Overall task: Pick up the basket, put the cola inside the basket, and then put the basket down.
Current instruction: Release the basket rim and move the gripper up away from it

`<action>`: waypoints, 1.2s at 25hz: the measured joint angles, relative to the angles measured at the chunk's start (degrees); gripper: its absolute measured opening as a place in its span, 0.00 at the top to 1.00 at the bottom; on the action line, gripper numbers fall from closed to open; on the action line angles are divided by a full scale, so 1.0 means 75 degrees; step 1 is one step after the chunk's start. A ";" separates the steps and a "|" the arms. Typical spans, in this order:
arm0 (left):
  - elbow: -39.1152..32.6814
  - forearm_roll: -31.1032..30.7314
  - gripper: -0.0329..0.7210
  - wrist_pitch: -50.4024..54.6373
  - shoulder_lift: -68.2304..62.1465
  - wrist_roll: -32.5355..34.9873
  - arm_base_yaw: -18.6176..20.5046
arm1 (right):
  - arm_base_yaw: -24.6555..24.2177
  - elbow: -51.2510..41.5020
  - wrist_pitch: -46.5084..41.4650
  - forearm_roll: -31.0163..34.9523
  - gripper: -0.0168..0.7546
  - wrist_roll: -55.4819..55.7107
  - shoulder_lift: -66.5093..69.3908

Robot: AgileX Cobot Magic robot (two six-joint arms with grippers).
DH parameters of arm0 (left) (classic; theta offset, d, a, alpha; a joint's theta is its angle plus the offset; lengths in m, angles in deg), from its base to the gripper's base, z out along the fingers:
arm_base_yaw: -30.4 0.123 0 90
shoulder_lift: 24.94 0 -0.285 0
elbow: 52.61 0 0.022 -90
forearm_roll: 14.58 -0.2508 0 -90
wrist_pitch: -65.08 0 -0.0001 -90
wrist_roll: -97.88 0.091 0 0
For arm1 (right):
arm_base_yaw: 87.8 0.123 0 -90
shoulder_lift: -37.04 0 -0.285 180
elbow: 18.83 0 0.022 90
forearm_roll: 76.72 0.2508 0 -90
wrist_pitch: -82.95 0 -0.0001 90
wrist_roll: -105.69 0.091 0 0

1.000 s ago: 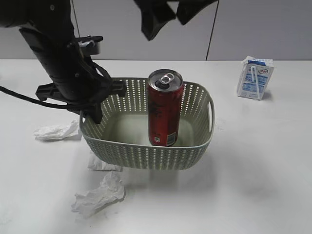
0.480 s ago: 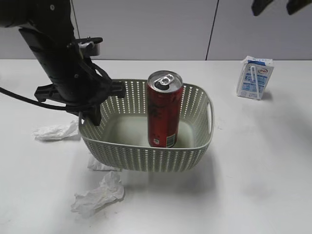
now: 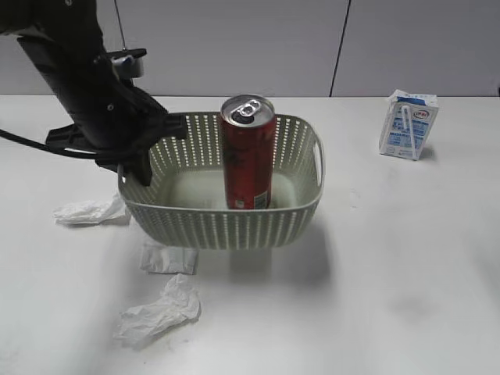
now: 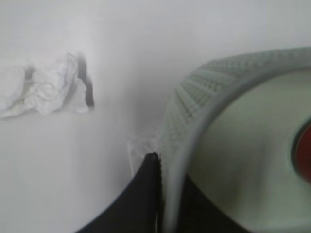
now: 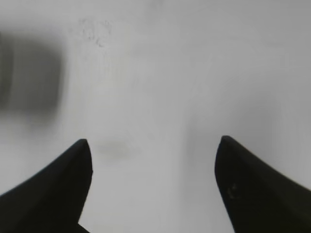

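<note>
The pale grey-green basket (image 3: 223, 223) is in the middle of the exterior view, held a little above the white table. The red cola (image 3: 248, 152) stands upright inside it. My left gripper (image 3: 144, 168) is shut on the basket's left rim; in the left wrist view the jaws (image 4: 167, 162) pinch the perforated wall (image 4: 214, 82) between them, and a sliver of the red can (image 4: 303, 150) shows at the right edge. My right gripper (image 5: 153, 145) is open and empty over bare table; it is out of the exterior view.
Crumpled white tissues lie left of the basket (image 3: 90, 209), under its left front corner (image 3: 168, 258) and nearer the front (image 3: 156, 316). A small blue-and-white carton (image 3: 408, 125) stands at the back right.
The basket with the can has moved a little left and back in the left gripper's hold. The right gripper has moved away to the right and left the exterior view.
</note>
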 joint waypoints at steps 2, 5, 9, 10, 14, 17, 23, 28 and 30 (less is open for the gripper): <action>0.0398 -0.0007 0.96 0.0142 -0.0272 0.0000 0.0175 | 0.0000 -0.0976 0.0387 0.0000 0.21 -0.0117 -0.0875; 0.1090 -0.0033 0.96 0.0248 -0.0697 0.0000 0.0283 | 0.0000 -0.2515 0.1031 0.0000 0.21 -0.0221 -0.2125; 0.1962 -0.0005 0.96 0.0291 -0.1393 0.0000 0.0272 | 0.0000 -0.4078 0.1678 0.0000 0.21 -0.0276 -0.3799; 0.2155 0.0001 0.96 0.0302 -0.1578 0.0000 0.0271 | 0.0000 -0.4432 0.1767 0.0000 0.21 -0.0279 -0.4207; 0.2363 0.0122 0.96 0.0344 -0.2129 0.0000 0.0266 | 0.0000 -0.5487 0.1834 0.0000 0.21 -0.0294 -0.5681; 0.2366 0.0160 0.96 0.0356 -0.2432 0.0073 0.0256 | 0.0000 -0.5868 0.1646 0.0000 0.21 -0.0305 -0.6801; 0.2417 0.0264 0.94 0.0260 -0.2659 0.0630 0.0256 | 0.0000 -0.6061 0.1411 0.0000 0.21 -0.0305 -0.8599; 0.2426 0.0379 0.50 0.0255 -0.2659 0.0666 0.0256 | 0.0000 -0.6070 0.1395 0.0000 0.21 -0.0312 -0.9690; 0.2426 0.0381 0.25 0.0485 -0.2659 0.0666 0.0256 | 0.0000 -0.6077 0.1379 0.0000 0.21 -0.0312 -1.0017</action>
